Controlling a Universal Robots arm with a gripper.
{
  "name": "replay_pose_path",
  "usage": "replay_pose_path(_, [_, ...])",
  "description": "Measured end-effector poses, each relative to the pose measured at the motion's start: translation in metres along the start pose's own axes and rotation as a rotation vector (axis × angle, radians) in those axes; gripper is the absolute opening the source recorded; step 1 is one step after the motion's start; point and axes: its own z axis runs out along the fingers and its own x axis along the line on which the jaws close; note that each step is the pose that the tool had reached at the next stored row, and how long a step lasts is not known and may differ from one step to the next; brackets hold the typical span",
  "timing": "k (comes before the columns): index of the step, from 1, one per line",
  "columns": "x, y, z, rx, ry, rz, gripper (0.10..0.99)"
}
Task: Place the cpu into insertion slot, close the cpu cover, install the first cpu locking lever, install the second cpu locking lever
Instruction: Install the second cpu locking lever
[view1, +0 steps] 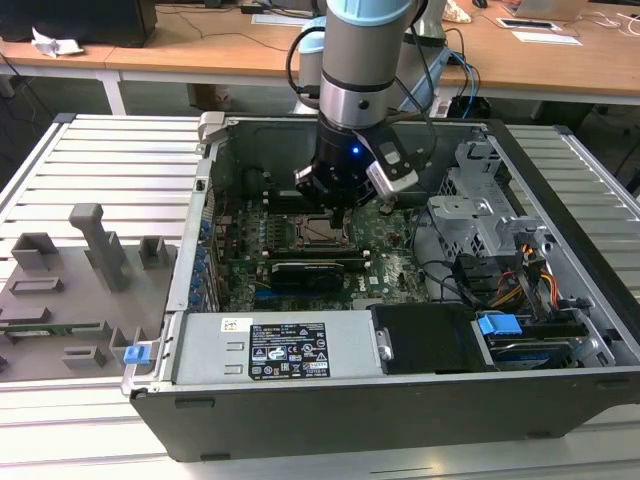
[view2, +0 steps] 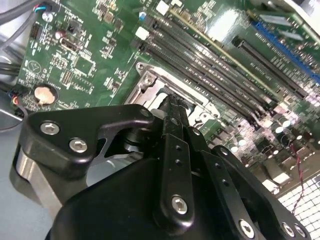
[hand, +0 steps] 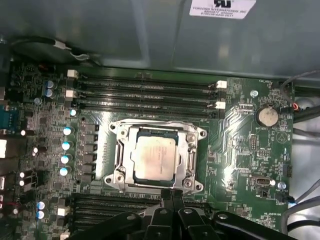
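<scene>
The cpu (hand: 153, 158) sat in the insertion slot (hand: 118, 159) on the green motherboard (hand: 240, 145), with the hand (hand: 172, 196) poised just beside the slot, fingers pressed together, empty.

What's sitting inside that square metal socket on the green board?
A flat silver-beige chip lies in the socket, framed by the metal cover. The contacts underneath are covered by the chip.

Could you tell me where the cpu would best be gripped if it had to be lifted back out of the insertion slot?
Probably by two opposite edges, coming straight down from above. In the first wrist view the cpu lies flat and square in the insertion slot, with the cpu cover framing it closely, so only its top face is open; the end effector sits just beside the slot.
</scene>
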Motion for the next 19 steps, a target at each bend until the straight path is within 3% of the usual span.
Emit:
replay_pose_path(7, [0.0020,-0.0054,0.0012,-0.001,0.0000,-0.001,0.106])
replay_pose_path(17, [0.0185,-0.0101,0.0020,-0.001,0.0002,-0.003,0.106])
replay_pose_path(19, [0.0258,-0.0100,0.0046,-0.001,0.0002,-0.003,0.106])
